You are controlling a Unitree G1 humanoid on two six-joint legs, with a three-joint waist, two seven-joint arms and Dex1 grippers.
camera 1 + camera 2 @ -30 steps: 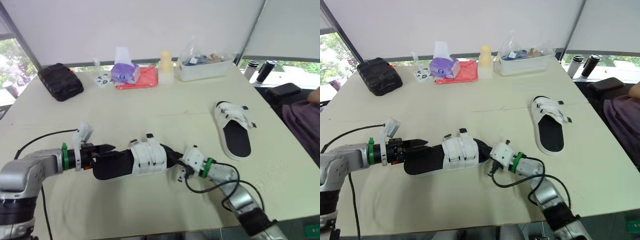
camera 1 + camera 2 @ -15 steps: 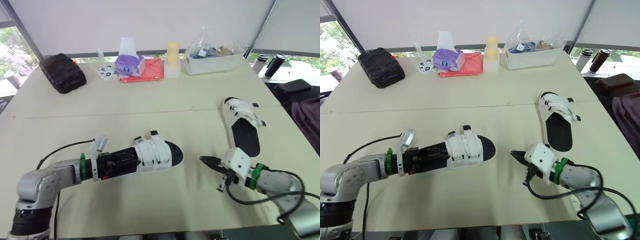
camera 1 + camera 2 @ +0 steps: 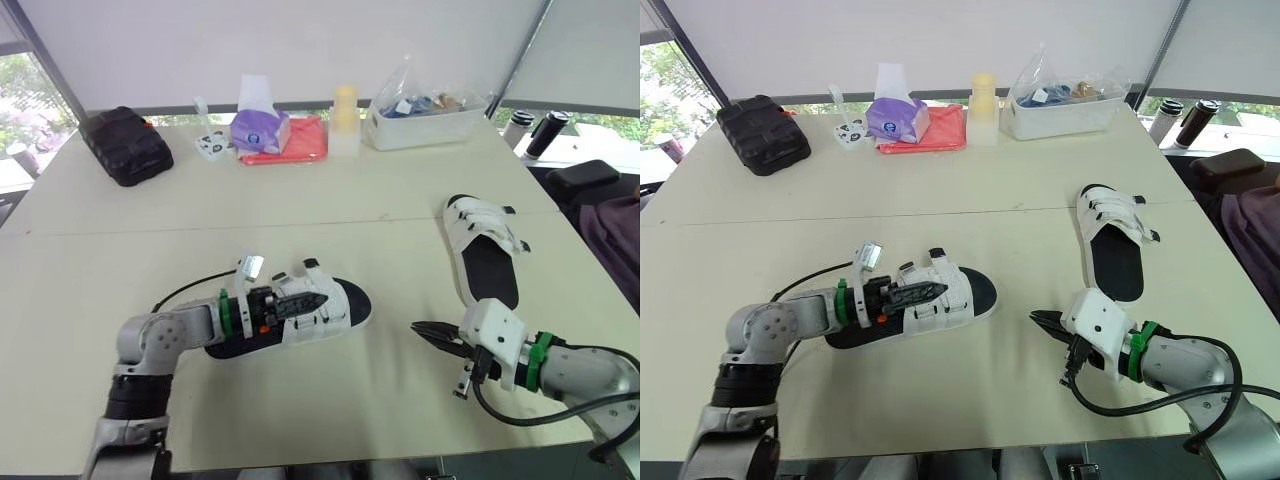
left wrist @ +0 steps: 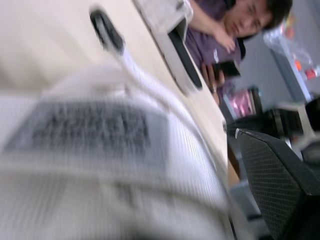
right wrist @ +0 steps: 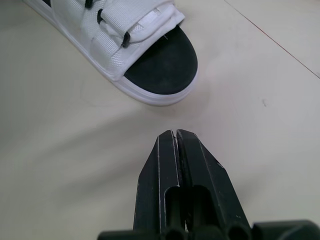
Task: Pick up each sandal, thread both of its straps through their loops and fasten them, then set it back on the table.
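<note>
One white sandal with a black footbed [image 3: 335, 310] lies flat on the table [image 3: 330, 210], toe toward my right; both its straps sit across the front. My left gripper [image 3: 318, 298] has those straps between its open fingers, one above and one under them, and the white strap fabric [image 4: 100, 135] presses close in the left wrist view. My right gripper [image 3: 420, 329] is shut and holds nothing, a short way right of the toe [image 5: 160, 65] and pointing at it. The second sandal [image 3: 485, 255] lies at the right with its straps [image 3: 480, 222] at the far end.
Along the far edge stand a black case [image 3: 125, 145], a tissue box [image 3: 258, 128], a red cloth [image 3: 300, 140], a yellow cup [image 3: 345, 105] and a white bin [image 3: 425, 110]. A seated person [image 3: 620, 235] is at the right side.
My right gripper has drawn back from the sandal's toe to the right. My left gripper has slid from the heel to the straps. The sandal still lies on the table.
</note>
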